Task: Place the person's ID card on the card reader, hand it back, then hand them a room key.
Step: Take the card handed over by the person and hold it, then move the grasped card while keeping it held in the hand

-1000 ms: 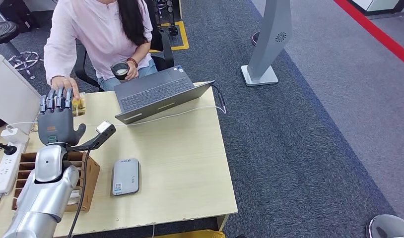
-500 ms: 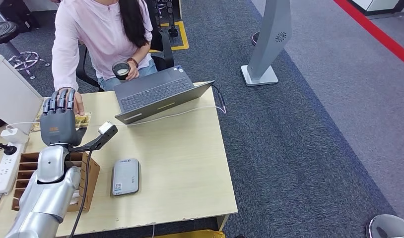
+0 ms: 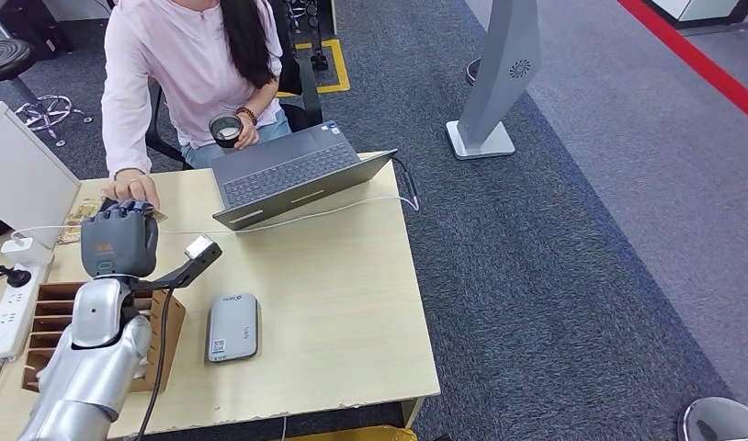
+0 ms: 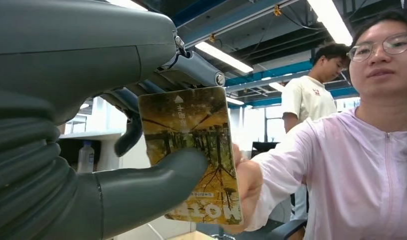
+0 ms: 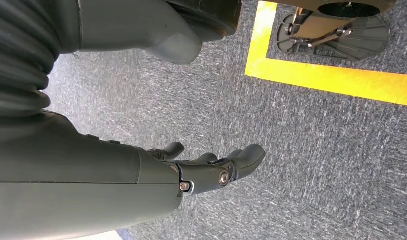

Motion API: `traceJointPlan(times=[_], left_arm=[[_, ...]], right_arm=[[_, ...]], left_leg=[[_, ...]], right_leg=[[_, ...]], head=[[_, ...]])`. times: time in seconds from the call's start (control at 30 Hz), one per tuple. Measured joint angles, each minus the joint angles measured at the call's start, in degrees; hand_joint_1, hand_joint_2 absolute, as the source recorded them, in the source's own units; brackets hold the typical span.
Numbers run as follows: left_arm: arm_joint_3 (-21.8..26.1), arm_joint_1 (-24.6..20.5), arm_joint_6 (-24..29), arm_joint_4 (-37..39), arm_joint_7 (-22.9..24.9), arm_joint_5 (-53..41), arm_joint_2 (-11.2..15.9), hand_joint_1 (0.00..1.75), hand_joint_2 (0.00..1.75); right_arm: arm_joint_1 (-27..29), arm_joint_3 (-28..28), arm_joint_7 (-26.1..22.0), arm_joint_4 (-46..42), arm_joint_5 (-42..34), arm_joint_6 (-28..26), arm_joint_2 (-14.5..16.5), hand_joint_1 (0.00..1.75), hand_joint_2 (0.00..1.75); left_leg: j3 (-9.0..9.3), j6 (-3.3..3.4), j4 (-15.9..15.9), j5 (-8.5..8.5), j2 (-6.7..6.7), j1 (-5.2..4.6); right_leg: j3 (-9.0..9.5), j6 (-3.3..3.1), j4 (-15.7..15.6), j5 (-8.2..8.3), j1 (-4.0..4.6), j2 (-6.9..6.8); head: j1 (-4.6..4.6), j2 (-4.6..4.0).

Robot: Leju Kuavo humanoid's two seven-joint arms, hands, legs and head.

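My left hand (image 3: 119, 241) is raised over the desk's far left corner, fingers curled forward. In the left wrist view its thumb (image 4: 151, 187) and fingers pinch a yellow-brown ID card (image 4: 191, 127). The person's hand (image 4: 249, 182) still grips the card's far edge; in the head view that hand (image 3: 133, 188) sits just beyond mine. The grey card reader (image 3: 232, 327) lies flat on the desk, nearer to me and to the right of my left arm. My right hand (image 5: 211, 170) hangs over the carpet, fingers loosely apart, holding nothing.
A wooden slotted box (image 3: 53, 322) stands under my left forearm. An open laptop (image 3: 292, 175) with a white cable sits at the far side. A white monitor (image 3: 21, 175) and power strip (image 3: 5, 312) are at the left edge. The person holds a cup (image 3: 225, 129).
My left hand's fingers, upright and spread a second ago, have folded down onto the card. The person's hand has brought the card against my palm.
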Motion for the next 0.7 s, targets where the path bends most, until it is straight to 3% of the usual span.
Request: traceJointPlan(times=[0.4,0.7], left_arm=[[-0.19,8.37,-2.29,-9.25,-4.42,1.74,-1.16,1.75,1.75],[-3.29,12.82,-5.24,-16.23,-4.4,0.8,-2.65,1.75,1.75]], right_arm=[[0.03,0.02,-1.09,0.0,-1.16,-0.23,0.08,0.0,1.75],[0.11,-0.01,-1.59,0.0,-1.65,-0.42,0.15,0.0,1.75]], left_leg=[[0.0,0.0,0.0,-0.02,0.01,0.0],[0.0,0.0,0.0,-0.02,0.0,0.0]], right_leg=[[-0.02,0.01,-0.01,-0.02,0.0,0.01],[-0.02,0.01,-0.01,-0.02,0.0,0.02]], head=[[0.01,0.0],[0.0,0.0]])
